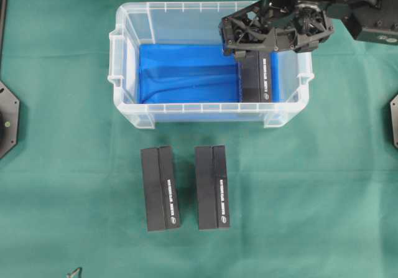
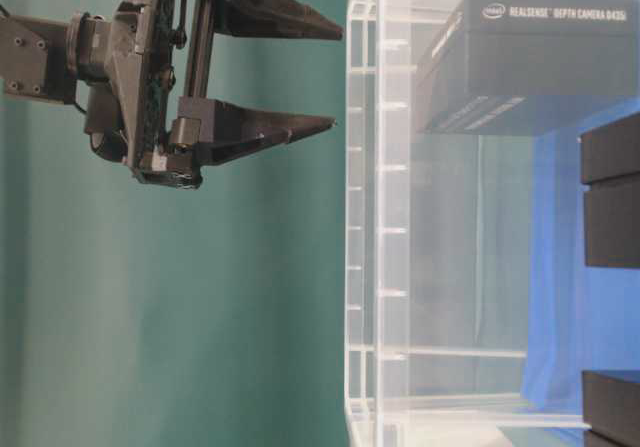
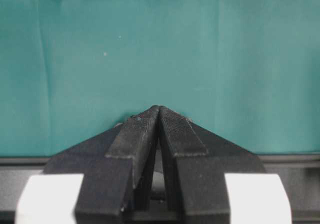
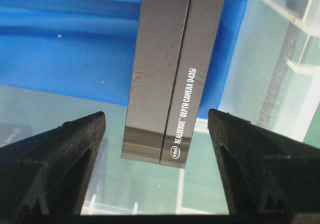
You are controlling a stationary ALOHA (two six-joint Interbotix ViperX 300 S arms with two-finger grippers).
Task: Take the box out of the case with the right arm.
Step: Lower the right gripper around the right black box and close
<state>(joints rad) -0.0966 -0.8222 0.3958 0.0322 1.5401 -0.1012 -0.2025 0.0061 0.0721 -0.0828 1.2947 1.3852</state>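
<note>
Overhead exterior view: the black truss-framed right end effector [image 1: 249,41] covers the far end of the dark grey rectangular cardboard box [image 1: 256,79], so only the near part shows, lying on the bright blue sheet [image 1: 186,73] at the right side of the large clear plastic case [image 1: 134,113]; the arm behind is cut off by the frame's top edge; whether the fingers touch the box cannot be told here; the right wrist view shows the fingers spread wide either side of the box, gripping nothing; the table-level view is turned sideways, with the spread end effector outside the case wall; two more dark boxes [image 1: 159,188] lie on the green-clothed tabletop [image 1: 62,185]; the left end effector [image 3: 159,115], seen only by its own camera, is pressed closed and empty.
</note>
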